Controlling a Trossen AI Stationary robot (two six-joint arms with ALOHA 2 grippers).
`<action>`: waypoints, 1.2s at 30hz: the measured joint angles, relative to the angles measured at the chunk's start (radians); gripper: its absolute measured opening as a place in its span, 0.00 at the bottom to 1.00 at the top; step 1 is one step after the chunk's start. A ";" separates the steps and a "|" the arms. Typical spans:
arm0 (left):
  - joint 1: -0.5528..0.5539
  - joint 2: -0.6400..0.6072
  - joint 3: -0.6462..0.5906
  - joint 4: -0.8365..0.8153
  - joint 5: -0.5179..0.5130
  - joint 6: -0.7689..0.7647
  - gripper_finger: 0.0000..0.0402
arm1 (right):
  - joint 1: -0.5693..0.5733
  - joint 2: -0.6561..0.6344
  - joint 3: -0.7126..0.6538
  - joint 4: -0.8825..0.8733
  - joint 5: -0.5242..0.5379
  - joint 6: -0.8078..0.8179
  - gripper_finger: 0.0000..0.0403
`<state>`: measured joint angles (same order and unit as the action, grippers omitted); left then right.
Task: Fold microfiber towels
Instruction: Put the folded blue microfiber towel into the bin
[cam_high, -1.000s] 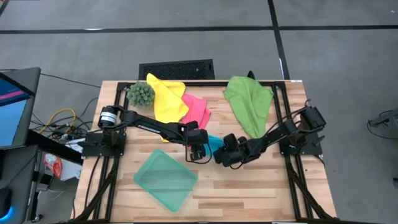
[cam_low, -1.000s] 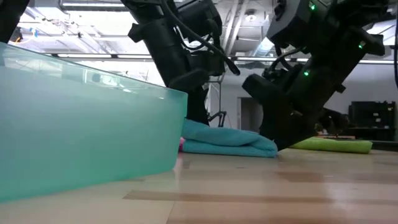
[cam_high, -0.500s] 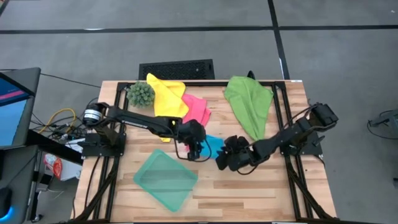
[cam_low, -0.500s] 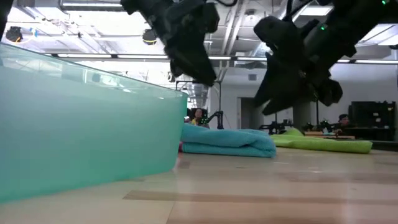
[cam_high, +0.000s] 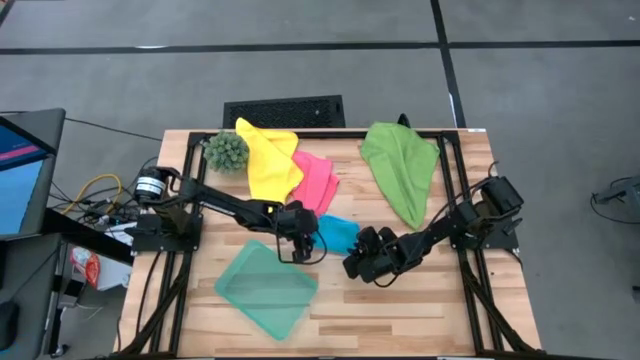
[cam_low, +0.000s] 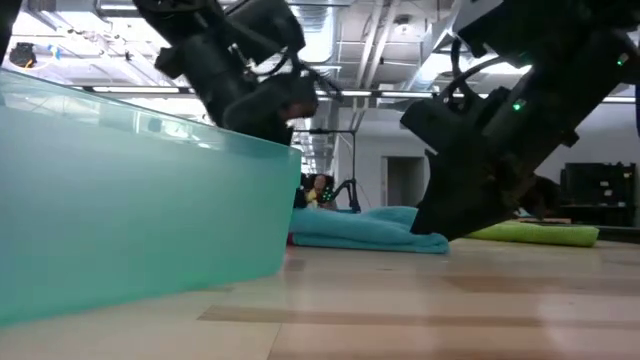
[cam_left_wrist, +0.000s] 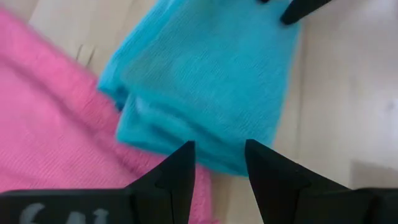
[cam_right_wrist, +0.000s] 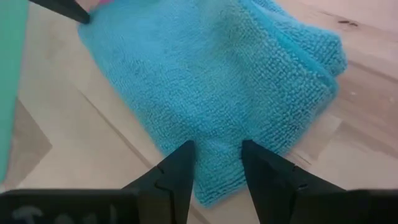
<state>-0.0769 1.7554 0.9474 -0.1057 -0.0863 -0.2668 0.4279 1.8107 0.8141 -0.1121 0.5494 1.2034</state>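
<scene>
Overhead, the folded blue towel (cam_high: 337, 233) lies mid-table between the two grippers: the left gripper (cam_high: 300, 240) just beside one edge, the right gripper (cam_high: 362, 262) at the opposite edge. The pink towel (cam_high: 316, 179) touches the blue towel's far side; the yellow towel (cam_high: 266, 157) and green towel (cam_high: 401, 166) lie farther off, and the teal tray (cam_high: 266, 288) sits near it. At table height, the blue towel (cam_low: 366, 229) rests flat beside the tray wall (cam_low: 140, 200). From the left wrist, parted fingers (cam_left_wrist: 180, 174) hover empty over the blue towel (cam_left_wrist: 205, 81), which overlaps the pink towel (cam_left_wrist: 56, 137). From the right wrist, parted fingers (cam_right_wrist: 180, 171) stand over the blue towel's (cam_right_wrist: 211, 87) edge, gripping nothing.
</scene>
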 joint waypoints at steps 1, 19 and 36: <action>0.000 0.000 -0.008 0.001 -0.013 0.000 0.33 | 0.000 0.004 0.001 0.002 0.000 0.000 0.40; 0.021 -0.111 0.023 -0.034 -0.018 -0.095 0.33 | -0.044 -0.302 -0.004 -0.097 -0.035 -0.034 0.40; 0.024 -0.417 0.049 -0.389 -0.046 -0.272 0.53 | -0.048 -0.459 -0.002 -0.404 -0.107 0.361 0.66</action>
<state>-0.0527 1.3388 0.9966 -0.4949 -0.1319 -0.5388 0.3794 1.3515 0.8120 -0.5157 0.4423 1.5646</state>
